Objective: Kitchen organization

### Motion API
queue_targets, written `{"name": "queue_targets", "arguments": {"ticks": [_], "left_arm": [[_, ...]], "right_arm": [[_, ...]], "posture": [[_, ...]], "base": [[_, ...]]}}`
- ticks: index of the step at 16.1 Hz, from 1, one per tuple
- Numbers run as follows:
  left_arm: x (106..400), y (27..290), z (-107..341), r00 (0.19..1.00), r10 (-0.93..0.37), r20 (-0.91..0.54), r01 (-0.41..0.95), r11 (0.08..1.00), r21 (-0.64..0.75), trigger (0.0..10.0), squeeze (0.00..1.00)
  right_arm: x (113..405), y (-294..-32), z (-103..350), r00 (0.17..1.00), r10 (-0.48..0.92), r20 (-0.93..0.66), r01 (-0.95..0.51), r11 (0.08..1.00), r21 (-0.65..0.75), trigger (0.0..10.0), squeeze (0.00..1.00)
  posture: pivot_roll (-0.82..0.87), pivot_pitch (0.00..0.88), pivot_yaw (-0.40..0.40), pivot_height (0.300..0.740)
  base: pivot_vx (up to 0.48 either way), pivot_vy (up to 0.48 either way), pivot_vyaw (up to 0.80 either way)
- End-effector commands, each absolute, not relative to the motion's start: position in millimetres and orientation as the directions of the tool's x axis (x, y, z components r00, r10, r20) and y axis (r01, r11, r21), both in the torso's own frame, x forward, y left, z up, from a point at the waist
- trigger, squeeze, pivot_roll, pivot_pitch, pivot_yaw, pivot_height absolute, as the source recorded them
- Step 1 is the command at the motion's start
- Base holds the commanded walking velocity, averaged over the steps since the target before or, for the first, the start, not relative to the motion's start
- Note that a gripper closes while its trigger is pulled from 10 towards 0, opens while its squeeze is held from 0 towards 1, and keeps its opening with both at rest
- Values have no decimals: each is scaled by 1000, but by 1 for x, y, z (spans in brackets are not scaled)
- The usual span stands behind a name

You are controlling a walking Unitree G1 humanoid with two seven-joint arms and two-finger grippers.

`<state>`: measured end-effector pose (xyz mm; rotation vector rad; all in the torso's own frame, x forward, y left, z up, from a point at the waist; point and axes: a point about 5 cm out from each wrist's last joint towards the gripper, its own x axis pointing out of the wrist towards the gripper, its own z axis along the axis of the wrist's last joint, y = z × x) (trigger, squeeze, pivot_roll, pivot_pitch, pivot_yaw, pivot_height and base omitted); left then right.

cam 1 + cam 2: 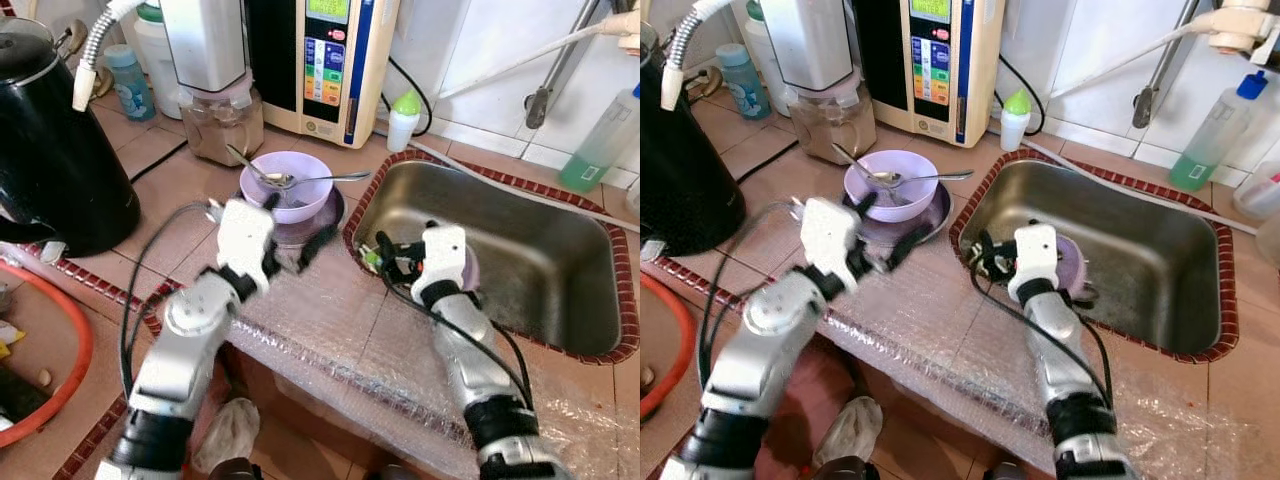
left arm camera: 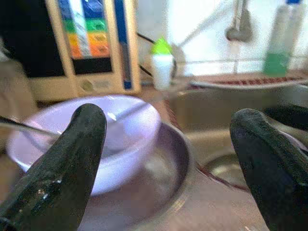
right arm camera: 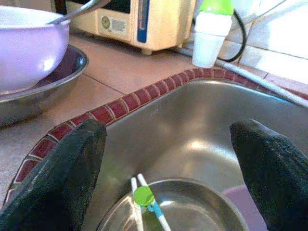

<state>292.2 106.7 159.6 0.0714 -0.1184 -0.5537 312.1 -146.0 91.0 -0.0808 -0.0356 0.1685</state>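
Observation:
A lilac bowl (image 1: 292, 190) holding two metal spoons (image 1: 285, 180) sits on a steel plate (image 1: 328, 222) on the tiled counter, just left of the sink (image 1: 560, 260). My left gripper (image 1: 296, 224) is open, its fingers (image 2: 72, 159) straddling the near rim of the plate and bowl (image 2: 115, 130). My right gripper (image 1: 392, 256) is open inside the sink's left end, above a steel bowl (image 3: 192, 207) that holds green-tipped sticks (image 3: 144, 198). A lilac dish (image 1: 470, 268) lies beneath that wrist.
A black kettle (image 1: 50, 140) stands at the left and an orange hose (image 1: 70, 370) at the lower left. A blender jar (image 1: 220, 115), a water purifier (image 1: 325, 60) and a green-capped bottle (image 1: 403, 120) line the back. Bubble wrap (image 1: 340, 340) covers the counter's front edge.

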Motion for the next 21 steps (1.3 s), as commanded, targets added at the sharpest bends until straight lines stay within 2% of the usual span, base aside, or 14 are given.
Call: {"name": "queue_targets", "arguments": {"ticks": [1, 2, 3, 4, 8, 13, 16, 18, 21], "left_arm": [[300, 115, 165, 886, -447, 123, 435, 893, 116, 10000, 1000], [303, 119, 166, 902, -410, 134, 397, 911, 115, 10000, 1000], [306, 122, 167, 915, -377, 142, 363, 924, 118, 10000, 698], [308, 125, 168, 924, -354, 145, 339, 933, 119, 10000, 0], [324, 138, 173, 959, -245, 144, 237, 969, 73, 10000, 0], [345, 159, 182, 985, -105, 139, 111, 993, -31, 10000, 0], [353, 152, 189, 976, -167, 142, 175, 984, -43, 10000, 0], [355, 132, 194, 943, -297, 153, 305, 952, -35, 10000, 0], [350, 101, 198, 855, -491, 166, 489, 870, 60, 10000, 0]], "right_arm": [[313, -149, 106, 985, 145, 90, -137, 987, -83, 10000, 1000], [313, -150, 108, 985, 143, 99, -135, 988, -77, 10000, 1000], [313, -151, 112, 984, 139, 111, -132, 989, -73, 10000, 529], [312, -151, 115, 982, 144, 124, -135, 988, -78, 10000, 0], [305, -149, 115, 983, 149, 106, -143, 987, -68, 10000, 0], [289, -149, 112, 983, 162, 83, -156, 984, -82, 10000, 0], [278, -155, 111, 988, 140, 69, -134, 987, -84, 10000, 0], [272, -158, 111, 991, 119, 61, -113, 990, -89, 10000, 0], [269, -159, 109, 993, 107, 48, -102, 991, -88, 10000, 0]], "posture": [[-7, 0, -26, 740], [-13, 0, -22, 740], [-16, 0, -22, 740], [-17, 0, -23, 740], [-33, 0, -18, 740], [-68, 11, 4, 740], [-94, 46, 21, 740], [-108, 63, 33, 740], [-113, 68, 40, 740]], "base": [[0, 0, 0], [0, 0, 0], [0, 0, 0], [0, 0, 0], [0, 0, -709], [0, 0, 0], [0, 0, 0], [0, 0, 0], [0, 0, 0]]}}
